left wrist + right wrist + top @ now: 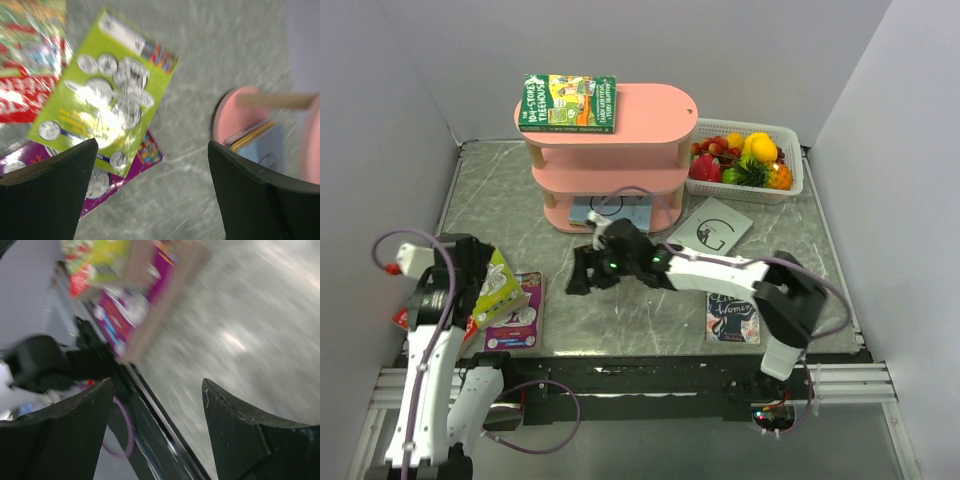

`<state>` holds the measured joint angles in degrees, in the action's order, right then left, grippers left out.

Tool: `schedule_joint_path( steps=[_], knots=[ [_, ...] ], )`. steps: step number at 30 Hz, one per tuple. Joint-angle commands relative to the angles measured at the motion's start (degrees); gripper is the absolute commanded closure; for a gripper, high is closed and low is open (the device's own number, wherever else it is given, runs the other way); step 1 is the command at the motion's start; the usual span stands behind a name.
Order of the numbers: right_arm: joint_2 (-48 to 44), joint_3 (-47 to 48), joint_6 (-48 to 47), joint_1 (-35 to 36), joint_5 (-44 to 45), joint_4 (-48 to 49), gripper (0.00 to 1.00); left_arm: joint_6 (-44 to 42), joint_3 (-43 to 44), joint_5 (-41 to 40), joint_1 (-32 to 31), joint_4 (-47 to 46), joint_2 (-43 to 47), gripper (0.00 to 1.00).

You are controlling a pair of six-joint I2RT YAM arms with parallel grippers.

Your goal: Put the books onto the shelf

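The pink shelf [620,150] stands at the back middle, with the green Treehouse book [568,103] flat on its top board and a light blue book [610,212] on its bottom board. Loose books lie on the table: lime green [498,285] over purple [517,312], red [405,318], grey-white [710,227] and dark Little Women [732,317]. My left gripper [152,145] is open above the lime book [107,92] and the purple book [145,152], nothing between its fingers. My right gripper [582,272] is open over bare table, right of the purple book [130,305].
A white basket of fruit [748,160] sits right of the shelf. The metal rail of the table's near edge [165,440] runs nearer to me than my right gripper. White walls close in the left and right sides.
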<state>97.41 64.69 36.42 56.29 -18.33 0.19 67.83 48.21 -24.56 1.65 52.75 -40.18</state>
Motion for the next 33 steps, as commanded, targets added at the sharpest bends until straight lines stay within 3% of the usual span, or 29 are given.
schedule_joint_path(
  steps=[1, 5, 9, 11, 18, 30, 33],
  knots=[
    [8.5, 14.5, 2.5, 1.1, -5.7, 5.5, 0.21, 4.4, 6.5, -15.9, 0.0, 8.3, 0.7, 0.00],
    [15.3, 23.5, 1.5, 0.9, -6.7, 1.4, 0.22, 8.9, 3.0, -14.6, 0.8, 8.0, -3.0, 0.01],
    [21.9, 33.5, -0.9, 0.8, -7.9, -4.0, 0.21, 10.9, -4.1, -8.2, 5.9, 2.6, -5.3, 0.04],
    [24.3, 34.8, -1.3, 0.5, -9.3, -4.3, 0.21, 10.0, -6.3, -3.8, 8.4, -0.3, -7.4, 0.07],
    [28.3, 34.4, -0.7, -0.1, -11.4, -2.3, 0.20, 5.9, -12.1, -0.6, 20.1, -4.8, -9.7, 0.14],
    [34.6, 40.1, 0.1, 0.0, -13.8, -2.3, 0.20, 1.3, -18.2, 14.1, 23.6, -19.1, -20.2, 0.20],
    [36.7, 43.2, 0.1, 0.1, -14.4, -4.0, 0.20, -2.6, -19.7, 17.3, 23.5, -23.0, -21.2, 0.27]
  ],
)
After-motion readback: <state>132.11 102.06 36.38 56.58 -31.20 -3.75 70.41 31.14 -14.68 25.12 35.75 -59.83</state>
